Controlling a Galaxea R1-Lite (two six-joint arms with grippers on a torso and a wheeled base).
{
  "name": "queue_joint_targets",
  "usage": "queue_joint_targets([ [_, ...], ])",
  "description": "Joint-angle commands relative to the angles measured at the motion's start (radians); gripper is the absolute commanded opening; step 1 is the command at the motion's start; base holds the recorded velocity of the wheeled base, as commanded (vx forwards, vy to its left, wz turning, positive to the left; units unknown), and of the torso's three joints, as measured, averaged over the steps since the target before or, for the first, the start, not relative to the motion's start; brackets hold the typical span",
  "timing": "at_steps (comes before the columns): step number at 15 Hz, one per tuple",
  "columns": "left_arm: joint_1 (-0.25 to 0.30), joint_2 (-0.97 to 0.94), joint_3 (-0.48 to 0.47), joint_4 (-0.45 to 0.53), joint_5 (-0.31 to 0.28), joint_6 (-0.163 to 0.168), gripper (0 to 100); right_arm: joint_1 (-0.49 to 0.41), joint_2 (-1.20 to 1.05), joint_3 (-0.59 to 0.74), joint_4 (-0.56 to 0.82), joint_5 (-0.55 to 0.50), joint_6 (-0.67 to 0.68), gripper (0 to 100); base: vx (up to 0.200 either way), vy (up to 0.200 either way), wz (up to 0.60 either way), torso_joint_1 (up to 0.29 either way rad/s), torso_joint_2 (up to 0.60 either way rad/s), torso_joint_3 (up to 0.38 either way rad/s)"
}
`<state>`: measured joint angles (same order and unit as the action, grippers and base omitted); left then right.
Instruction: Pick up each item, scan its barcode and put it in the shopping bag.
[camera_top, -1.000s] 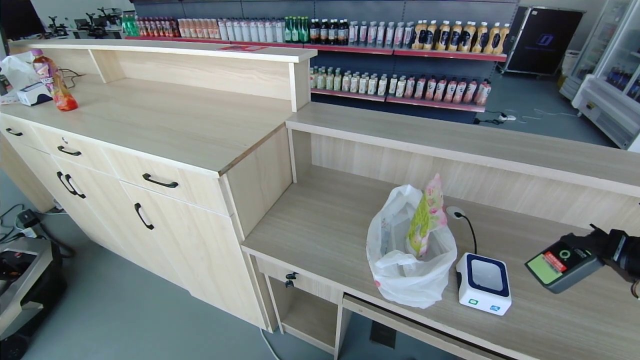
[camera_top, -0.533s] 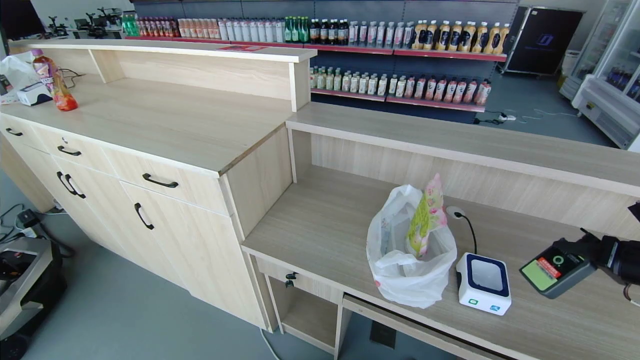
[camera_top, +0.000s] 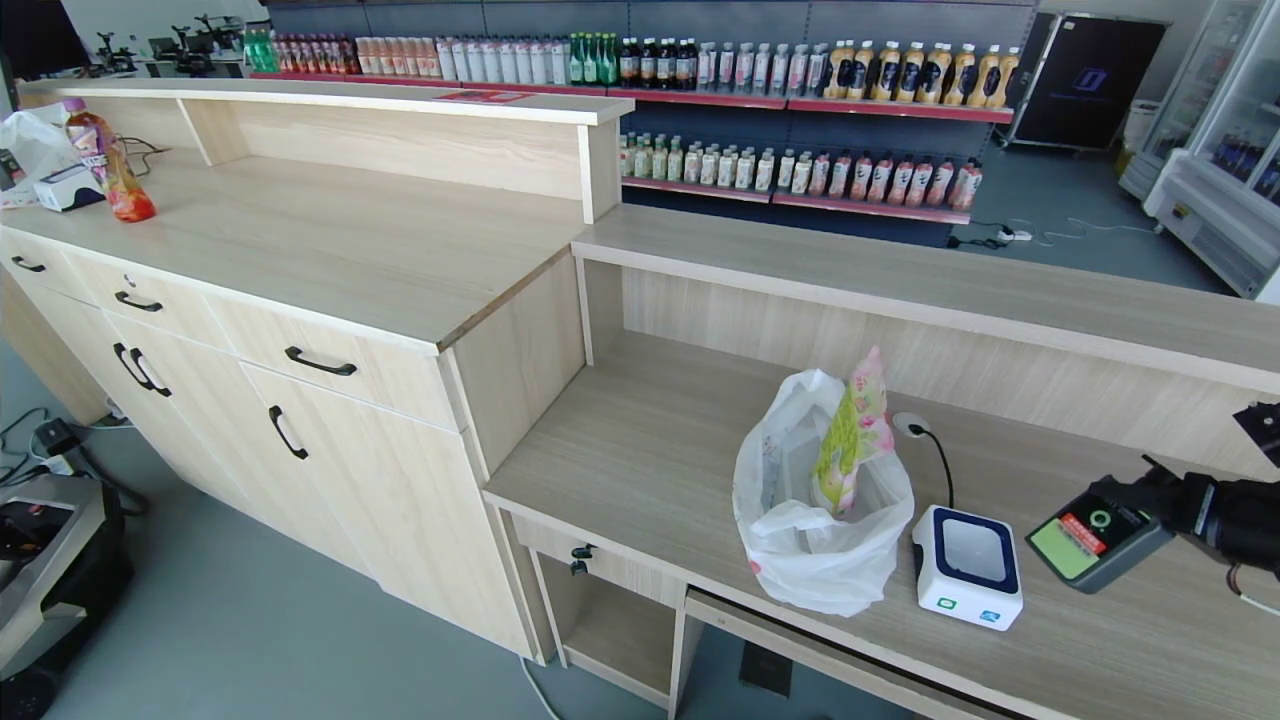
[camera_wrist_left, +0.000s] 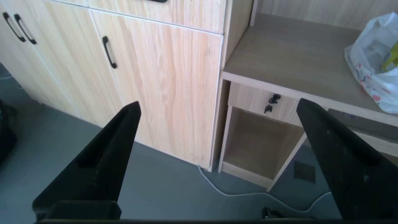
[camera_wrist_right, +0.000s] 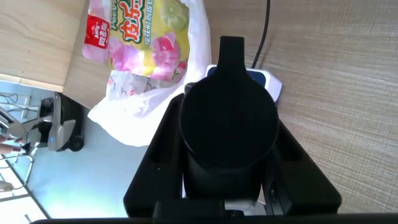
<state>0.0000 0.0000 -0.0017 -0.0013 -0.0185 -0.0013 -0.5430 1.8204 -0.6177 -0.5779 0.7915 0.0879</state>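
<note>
While the right arm handles the item, the left gripper (camera_wrist_left: 217, 109) hangs with its fingers spread wide apart and nothing between them. Ahead of it are the cabinet front (camera_wrist_left: 168, 81) and the floor. This position probably places it outside the working area over the counter (camera_top: 640, 440), so that it cannot obstruct the scan.

The shopping bag (camera_top: 810, 540) stands on the counter, beyond the scanner as reckoned from the right gripper. Its mouth is open upward to accept items. A snack packet (camera_top: 850, 440) stands upright inside, with its top above the bag rim.

The scanner (camera_top: 968, 565) sits just beside the bag, between the bag and the right gripper. Its window faces upward, so a barcode must be presented from above. Its cable (camera_top: 940, 460) runs to the back of the counter.

The box (camera_top: 1090, 528) is near the scanner on the gripper's side, tilted, with its green and red label facing up. The right gripper (camera_top: 1150, 497) is clamped on the far end of the box, which leaves the end nearest the scanner free. Whether the box is lifted clear of the counter cannot be told, nor where its barcode lies.

Judgement: the current step is presenting the box to the scanner. The box then goes to the bag, where the packet occupies part of the mouth.
</note>
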Motion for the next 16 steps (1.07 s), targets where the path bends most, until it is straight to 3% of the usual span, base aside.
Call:
queue_joint_targets([
  [1,0.0,0.0,0.0,0.0,0.0,0.0,100,0.005,0.013,0.006,0.0,0.0,-0.002,0,0.0,0.0,0.0,0.0,0.0,0.0],
  [16,0.0,0.0,0.0,0.0,0.0,0.0,100,0.037,0.051,-0.002,-0.039,-0.001,-0.023,0,0.0,0.0,0.0,0.0,0.0,0.0],
])
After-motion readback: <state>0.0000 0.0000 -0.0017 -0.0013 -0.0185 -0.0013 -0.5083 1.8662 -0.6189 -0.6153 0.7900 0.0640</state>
